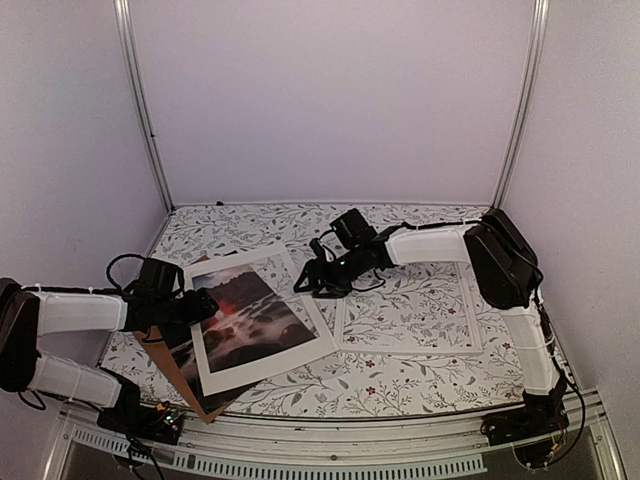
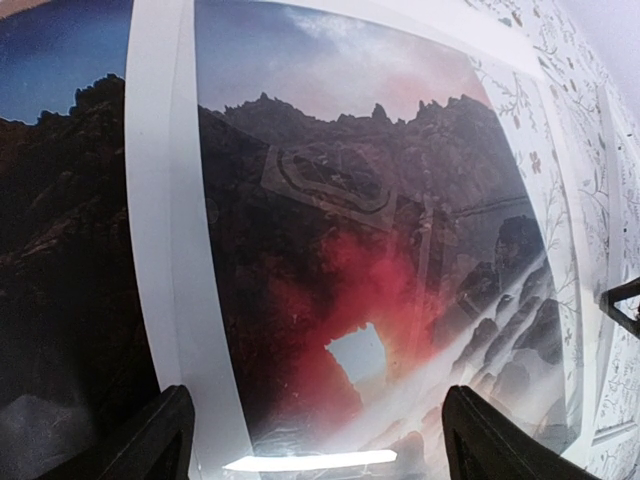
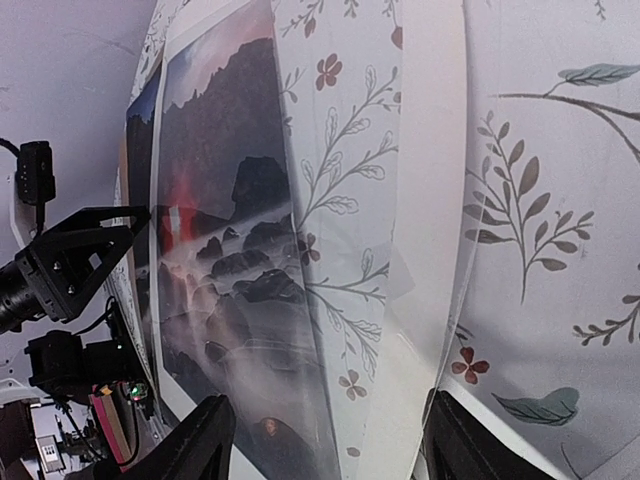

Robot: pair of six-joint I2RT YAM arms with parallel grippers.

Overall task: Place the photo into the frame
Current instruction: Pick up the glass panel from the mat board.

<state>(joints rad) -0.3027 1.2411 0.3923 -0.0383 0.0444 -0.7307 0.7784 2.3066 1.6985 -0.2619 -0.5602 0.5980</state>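
2 grippers: the left gripper (image 2: pixel 320 445) and the right gripper (image 3: pixel 325 445) both stand with jaws apart and nothing between them.
Left gripper: spread wide, hanging low over the red glow of the photo (image 1: pixel 250 312); no contact shows.
Right gripper: parted less widely, hovering by the far left corner of the frame (image 1: pixel 410 318), between it and the mat (image 1: pixel 270 366); whether a fingertip touches the white rail, I cannot tell.
Photo: on the left half of the table, under the white mat, seen through its window; a dark strip pokes out past the mat's left edge.
Mat: skewed on top of the photo, its right edge just beside the frame.
Stack base: the brown backing board (image 1: pixel 172 365), 1 corner jutting toward the arm bases.
Frame: flat on the floral tablecloth (image 1: pixel 250 225), right of the stack; the pattern shows through its pane, so it looks empty.
Done: 0 steps, by my reading; the photo is not in the frame.
Left to do: probably clear the mat, grip the photo, carry it right, and seat it square inside the rails.
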